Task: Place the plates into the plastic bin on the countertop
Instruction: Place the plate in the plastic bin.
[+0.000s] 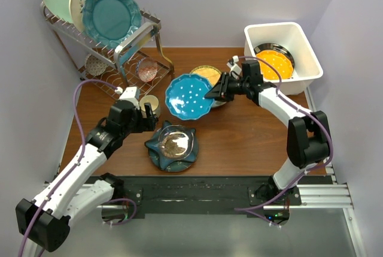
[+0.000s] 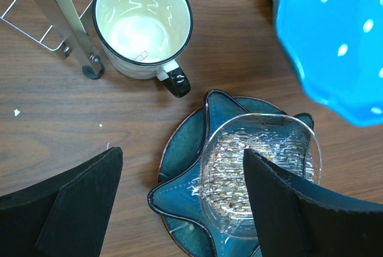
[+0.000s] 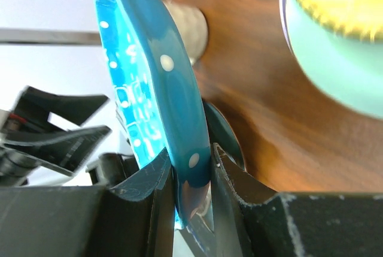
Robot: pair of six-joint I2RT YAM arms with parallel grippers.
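My right gripper [image 1: 212, 94] is shut on the right rim of the blue dotted plate [image 1: 187, 96] and holds it tilted above the countertop [image 1: 239, 137]. In the right wrist view the fingers [image 3: 149, 191] clamp the plate's edge [image 3: 160, 89]. The white plastic bin [image 1: 302, 44] at the back right holds an orange scalloped plate [image 1: 275, 64] on a dark-rimmed one. A yellow lattice plate [image 1: 206, 73] tops a stack behind the blue plate, with pale green [image 3: 335, 71] under it. My left gripper [image 1: 148, 115] is open and empty over a dark teal star-shaped plate [image 2: 185, 191].
A clear glass dish [image 2: 257, 167] lies on the star plate, which rests on a round teal plate [image 1: 157, 156]. A cream cup [image 2: 143, 23] stands next to the wire rack [image 1: 128, 47], which holds upright mint, cream and teal plates. Grey walls enclose the table.
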